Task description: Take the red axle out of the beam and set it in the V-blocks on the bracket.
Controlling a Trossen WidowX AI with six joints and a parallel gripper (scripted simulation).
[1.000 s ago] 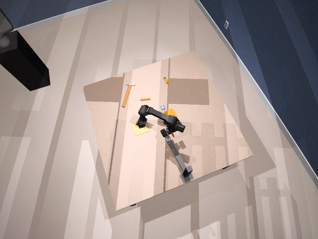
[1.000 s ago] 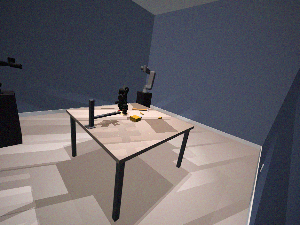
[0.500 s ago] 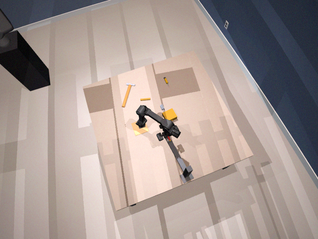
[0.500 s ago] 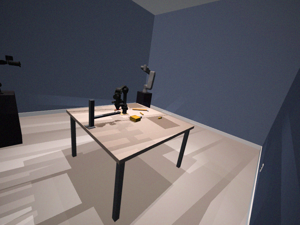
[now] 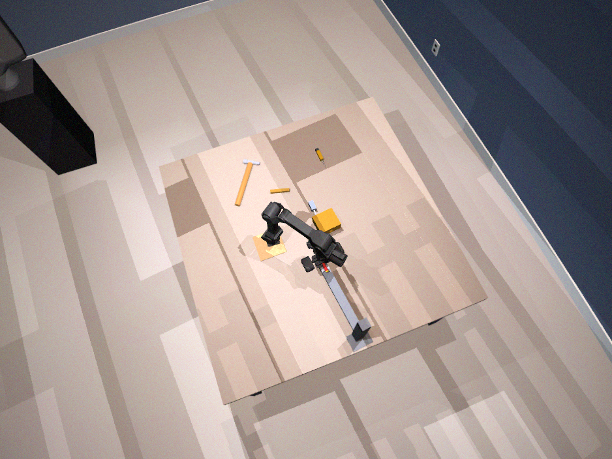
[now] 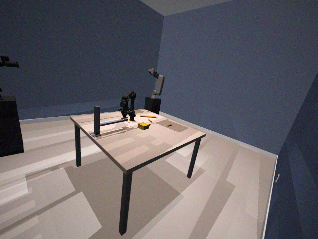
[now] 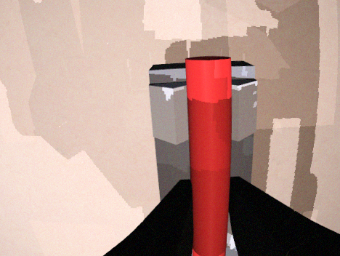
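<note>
My gripper [image 7: 208, 189] is shut on the red axle [image 7: 210, 138] [image 5: 325, 266] [image 6: 124, 117]. It holds the axle at the free end of the grey bracket arm [image 5: 340, 296] [image 6: 110, 122]. In the wrist view the axle runs straight across the middle of the grey V-blocks [image 7: 168, 113], with their shoulders showing on both sides. The axle hides the bottoms of the notches, so I cannot tell whether it touches them. The yellow beam block [image 5: 326, 220] [image 6: 143, 125] stands on the table apart from the axle.
The bracket's upright post [image 5: 361, 329] [image 6: 96, 119] stands near the table edge. A hammer [image 5: 244, 183] [image 6: 148, 116], a small yellow bar [image 5: 280, 190] [image 6: 150, 120] and a small yellow-handled tool [image 5: 320, 154] [image 6: 169, 125] lie on the table. A pale blue-grey piece [image 5: 312, 206] lies beside the yellow block.
</note>
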